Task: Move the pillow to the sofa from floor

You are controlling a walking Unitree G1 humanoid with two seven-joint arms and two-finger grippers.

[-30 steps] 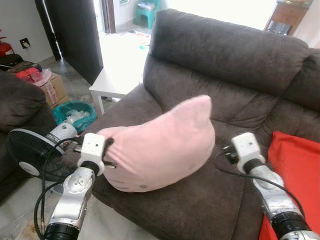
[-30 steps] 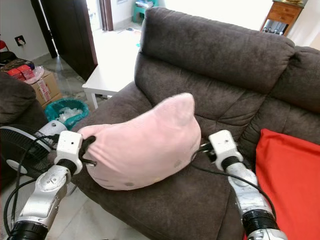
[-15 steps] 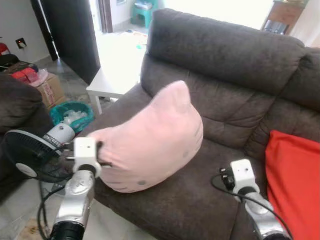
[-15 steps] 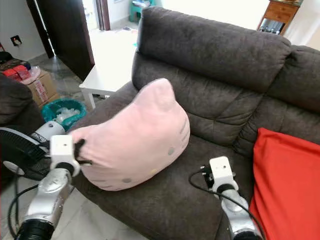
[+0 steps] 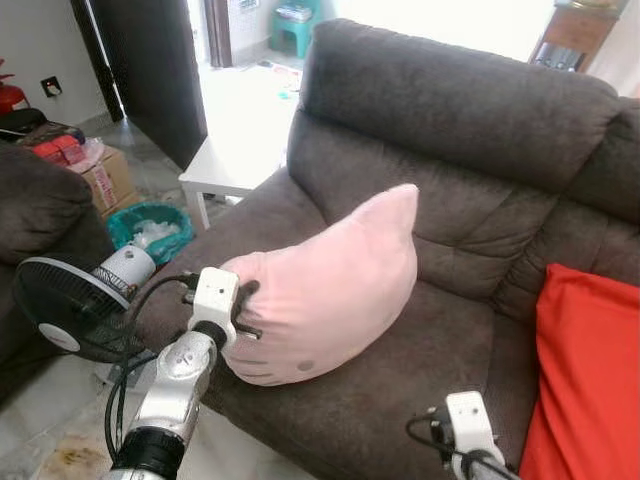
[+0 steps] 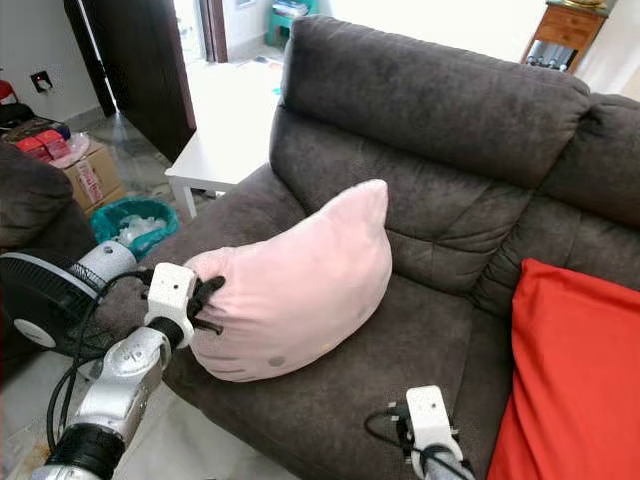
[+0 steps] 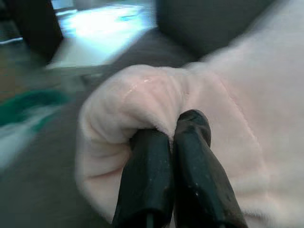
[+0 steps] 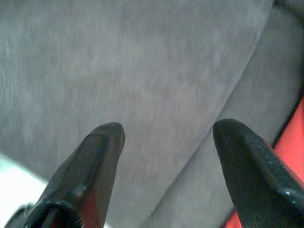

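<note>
A pink cat-shaped pillow [image 5: 330, 290] rests on the left part of the dark grey sofa's seat [image 5: 430, 350], one ear pointing up toward the backrest. My left gripper [image 5: 243, 305] is shut on the pillow's left edge; the left wrist view has both black fingers [image 7: 190, 166] pinching a fold of pink fabric [image 7: 142, 99]. My right gripper [image 8: 164, 135] is open, low over the front of the seat cushion, nothing between its fingers; its wrist [image 5: 465, 430] sits near the lower frame edge.
A red cushion [image 5: 590, 370] lies on the sofa's right side. Left of the sofa stand a black fan [image 5: 60, 305], a green basket [image 5: 150, 228], a cardboard box [image 5: 100, 170] and a white low table [image 5: 225, 160]. Another dark sofa arm [image 5: 40, 210] is at far left.
My right arm let go of the pillow's right side and dropped back toward the lower frame edge. The pillow turned a little on the seat, still held at its left edge.
</note>
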